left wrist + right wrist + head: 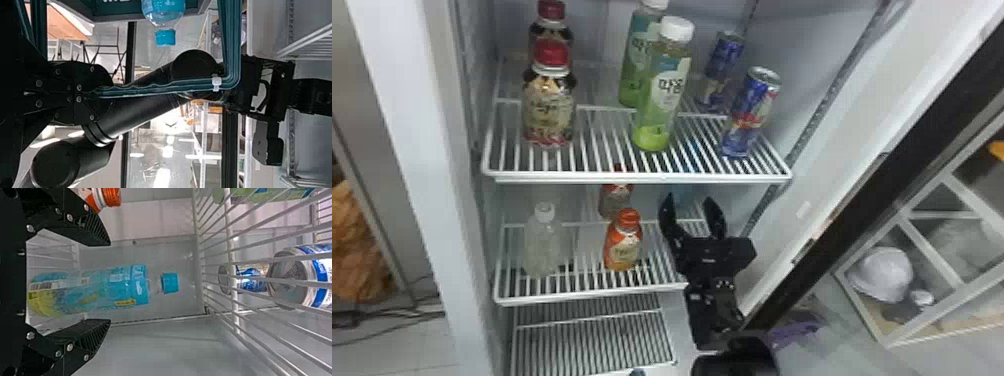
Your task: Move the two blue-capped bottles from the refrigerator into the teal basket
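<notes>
While left gripper point(92, 93) fingers clasp teal basket point(233, 47) by handle | blue-capped bottle point(164, 37): left wrist view, upper centre | right gripper point(688, 198): fingers wide, second bottle point(98, 288) beyond.

The right gripper point(688, 199) is in the refrigerator point(417, 150), above the right end of the middle shelf point(572, 296). Ahead of it, in line with the gap between its fingers, a bottle point(129, 286) stands on that shelf. To its left are two juice bottles point(622, 250), one behind the other, and farther left another drink bottle point(542, 247). Higher than the gripper, the upper shelf point(632, 177) holds two cans point(749, 117). The lower shelf point(582, 345) is beneath. At the left gripper point(96, 94), the basket point(109, 17) has its handle point(156, 87) between the fingers, and a second bottle point(164, 13) in it.
</notes>
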Motion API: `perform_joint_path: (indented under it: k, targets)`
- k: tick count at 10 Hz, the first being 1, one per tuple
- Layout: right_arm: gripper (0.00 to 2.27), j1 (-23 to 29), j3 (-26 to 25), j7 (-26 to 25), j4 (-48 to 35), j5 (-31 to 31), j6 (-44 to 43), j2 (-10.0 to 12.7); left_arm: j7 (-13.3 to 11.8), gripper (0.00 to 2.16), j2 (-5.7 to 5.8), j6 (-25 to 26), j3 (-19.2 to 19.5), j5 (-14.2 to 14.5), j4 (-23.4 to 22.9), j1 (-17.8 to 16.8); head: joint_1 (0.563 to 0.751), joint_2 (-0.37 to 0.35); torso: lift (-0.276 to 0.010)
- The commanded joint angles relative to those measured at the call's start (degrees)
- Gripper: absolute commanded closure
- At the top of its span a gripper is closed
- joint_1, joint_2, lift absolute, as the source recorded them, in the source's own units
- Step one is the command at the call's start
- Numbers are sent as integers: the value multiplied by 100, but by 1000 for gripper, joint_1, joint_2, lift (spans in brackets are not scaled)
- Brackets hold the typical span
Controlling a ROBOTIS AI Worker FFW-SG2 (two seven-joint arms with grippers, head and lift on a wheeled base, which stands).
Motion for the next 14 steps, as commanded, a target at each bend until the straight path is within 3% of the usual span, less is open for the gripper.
perform_joint_path:
  k: [1, 14]
  targets:
    - [321, -131, 54, -64, 101, 5, 0, -29, 0, 1170, -17, 2, 21, 0, 1, 14, 695, -350, -136]
    - [265, -1200, 634, -591, 776, -30, 703, -345, 0, 1170, -52, -41, 12, 0, 72, -85, 695, -350, -136]
